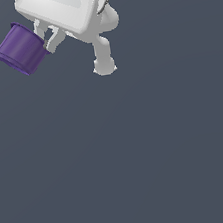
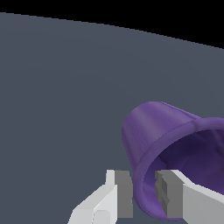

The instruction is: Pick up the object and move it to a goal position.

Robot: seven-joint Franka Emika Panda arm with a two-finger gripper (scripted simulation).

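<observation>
The gripper (image 2: 143, 194) is clamped on the rim wall of the tilted purple cup (image 1: 21, 49), one finger (image 2: 175, 190) inside it

The cup (image 1: 21, 48) hangs tilted at the exterior view's upper left, its rim between the jaws.

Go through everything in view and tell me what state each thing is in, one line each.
purple cup: tilted on its side, mouth open and empty, rim pinched between the fingers.
gripper: shut on the cup's rim, one finger outside the wall and one inside.
grey surface: bare where visible.
</observation>
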